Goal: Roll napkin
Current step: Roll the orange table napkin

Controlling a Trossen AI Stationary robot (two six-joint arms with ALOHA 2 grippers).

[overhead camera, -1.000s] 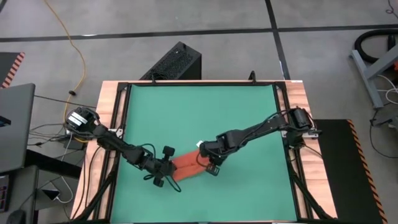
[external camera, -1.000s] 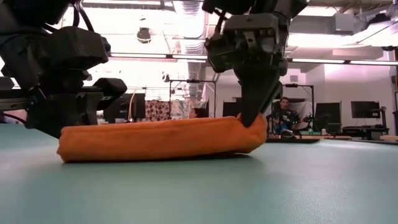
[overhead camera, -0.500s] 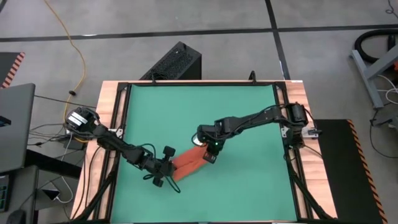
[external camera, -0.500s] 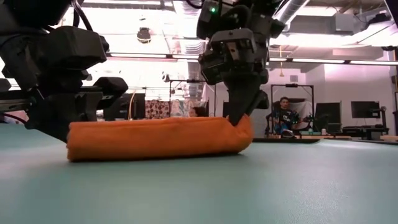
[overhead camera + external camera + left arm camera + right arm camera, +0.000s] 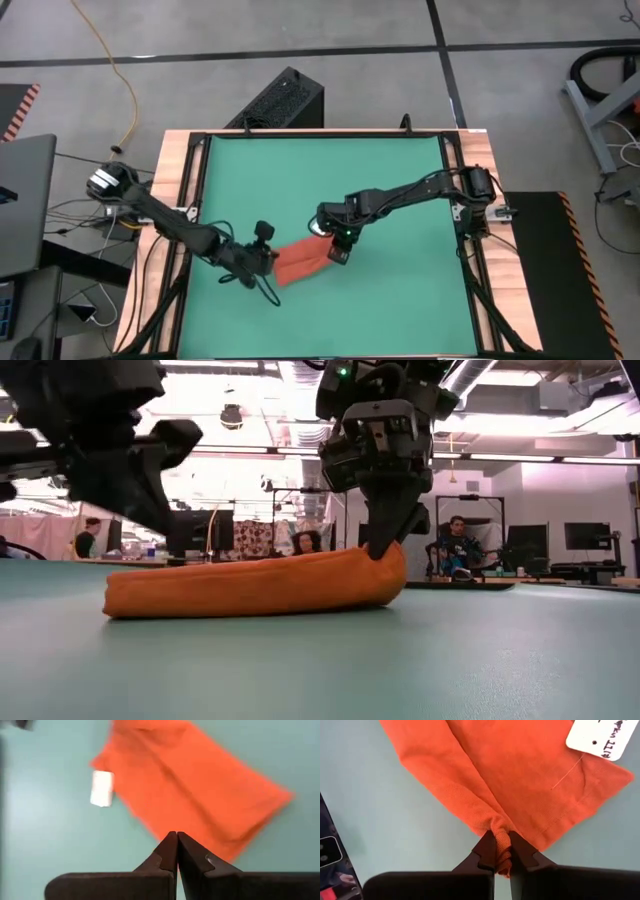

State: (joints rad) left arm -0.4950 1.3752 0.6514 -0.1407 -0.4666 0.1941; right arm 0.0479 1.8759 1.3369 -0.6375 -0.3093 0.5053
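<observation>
The right pincer (image 5: 502, 851) pinched the napkin (image 5: 303, 263) (left pincer (image 5: 177, 851) closed, empty above it), so rolling wanted steady, even tension.

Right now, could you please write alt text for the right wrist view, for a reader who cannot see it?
The right claw is shut on a pinched fold at the edge of an orange-red napkin, which lies on the green table. A white tag lies on the cloth.
</observation>
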